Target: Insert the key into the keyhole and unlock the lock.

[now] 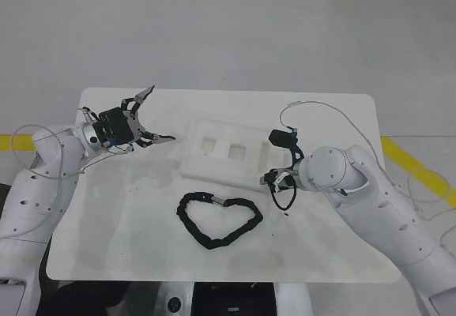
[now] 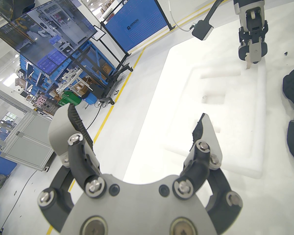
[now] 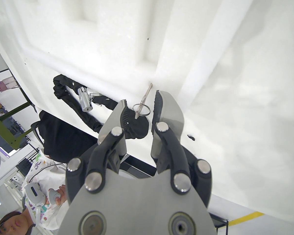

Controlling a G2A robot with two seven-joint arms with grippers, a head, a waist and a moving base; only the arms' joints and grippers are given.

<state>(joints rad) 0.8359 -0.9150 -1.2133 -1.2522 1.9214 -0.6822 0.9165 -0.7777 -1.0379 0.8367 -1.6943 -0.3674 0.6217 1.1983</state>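
Where the key (image 3: 147,91) stands: at the foam tray's (image 1: 200,162) near right corner, its tip against the tray's edge and its head end between the right pincer's fingers (image 3: 161,108).
Right pincer (image 3: 140,97): over that same corner of the tray and closing. One finger stands on each side of the key, with a sliver of gap on both sides.
Left pincer (image 2: 136,111): off the tray's left side, above the worktop (image 1: 330,237), released and spread wide.
Chain lock (image 1: 185,212): black, lying in a heart-shaped loop on the worktop just in front of the tray and apart from it.
Silver cylinder (image 3: 84,102): joins the chain's ends on the side of the loop nearest the tray.
Foam tray, make: white, with three rectangular recesses (image 1: 235,148) in a row.
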